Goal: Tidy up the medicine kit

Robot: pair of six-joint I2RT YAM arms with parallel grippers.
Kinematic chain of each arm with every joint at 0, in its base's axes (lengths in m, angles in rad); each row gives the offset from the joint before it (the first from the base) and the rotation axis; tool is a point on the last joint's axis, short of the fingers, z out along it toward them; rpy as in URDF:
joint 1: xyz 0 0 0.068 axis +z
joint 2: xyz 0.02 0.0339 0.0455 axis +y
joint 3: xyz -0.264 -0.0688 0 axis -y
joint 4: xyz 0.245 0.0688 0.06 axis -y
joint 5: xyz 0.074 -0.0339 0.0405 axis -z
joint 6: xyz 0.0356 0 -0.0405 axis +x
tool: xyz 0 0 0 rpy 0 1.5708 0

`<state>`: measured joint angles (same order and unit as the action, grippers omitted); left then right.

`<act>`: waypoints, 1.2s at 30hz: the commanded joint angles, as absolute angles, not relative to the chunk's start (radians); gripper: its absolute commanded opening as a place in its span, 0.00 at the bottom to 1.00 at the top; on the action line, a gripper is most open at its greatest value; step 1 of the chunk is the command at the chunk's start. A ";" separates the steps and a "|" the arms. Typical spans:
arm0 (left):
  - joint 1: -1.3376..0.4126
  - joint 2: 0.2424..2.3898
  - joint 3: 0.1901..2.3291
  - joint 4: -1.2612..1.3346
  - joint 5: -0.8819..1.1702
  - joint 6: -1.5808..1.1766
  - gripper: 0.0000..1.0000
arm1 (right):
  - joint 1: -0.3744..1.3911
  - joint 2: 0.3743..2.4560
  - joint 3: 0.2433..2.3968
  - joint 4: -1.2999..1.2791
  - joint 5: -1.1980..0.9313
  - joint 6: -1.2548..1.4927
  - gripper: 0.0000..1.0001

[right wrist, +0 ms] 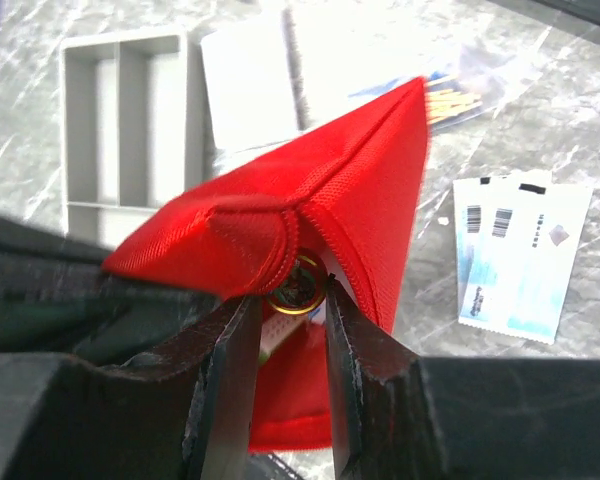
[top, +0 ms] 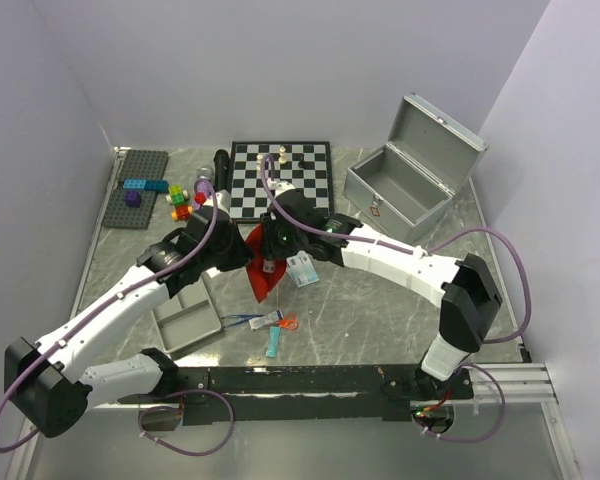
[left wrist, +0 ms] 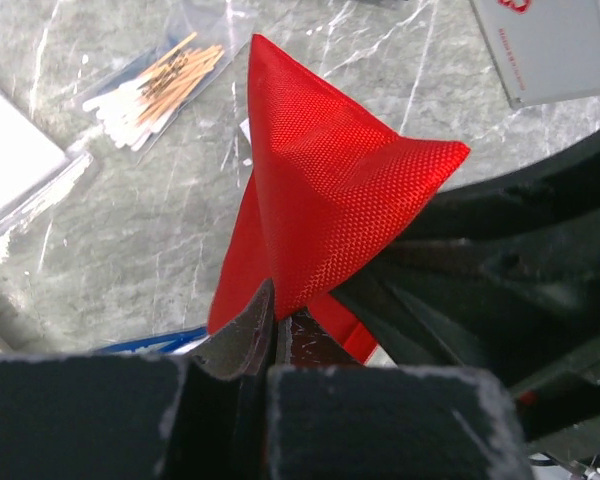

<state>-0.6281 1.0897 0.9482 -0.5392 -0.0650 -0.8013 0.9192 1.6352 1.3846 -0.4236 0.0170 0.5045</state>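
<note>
Bench [top: 380,322]: marbled grey.
Left pincer [left wrist: 278,322]: pinching red pouch [left wrist: 330,170] fabric, anchoring it.
Right pincer [right wrist: 292,300]: holding small gold-rimmed round item at pouch mouth, apparently to put it in.

Beneath me, the marble table [top: 380,310] carries a chessboard [top: 280,180], open grey case [top: 395,207], divided tray [top: 185,320], brick baseplate [top: 130,215] and sachets [top: 302,270].

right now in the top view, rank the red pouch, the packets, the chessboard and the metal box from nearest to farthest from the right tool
1. red pouch, held in the left tool
2. packets, just to its right
3. chessboard, behind it
4. metal box, far right at the back
</note>
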 commanded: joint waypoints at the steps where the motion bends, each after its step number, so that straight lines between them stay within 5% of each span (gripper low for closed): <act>1: -0.632 1.114 0.959 -0.540 -0.060 -0.853 0.01 | 0.902 1.661 1.454 -0.439 0.040 0.528 0.35; 7: -0.632 1.150 0.982 -0.555 -0.045 -0.879 0.01 | 0.899 1.677 1.485 -0.440 0.060 0.529 0.58; 12: -0.626 1.157 0.992 -0.563 -0.054 -0.885 0.01 | 0.897 1.660 1.480 -0.446 0.067 0.526 0.66; 25: -0.391 1.095 1.017 -0.610 0.034 -0.790 0.01 | 0.905 1.313 1.229 -0.388 0.019 0.422 0.67; 31: -0.344 1.045 1.089 -0.670 -0.032 -0.735 0.01 | 0.925 1.382 1.057 -0.305 -0.146 0.336 0.52; 36: -0.301 1.008 1.083 -0.709 -0.069 -0.724 0.01 | 1.021 1.528 1.083 -0.301 -0.138 0.252 0.55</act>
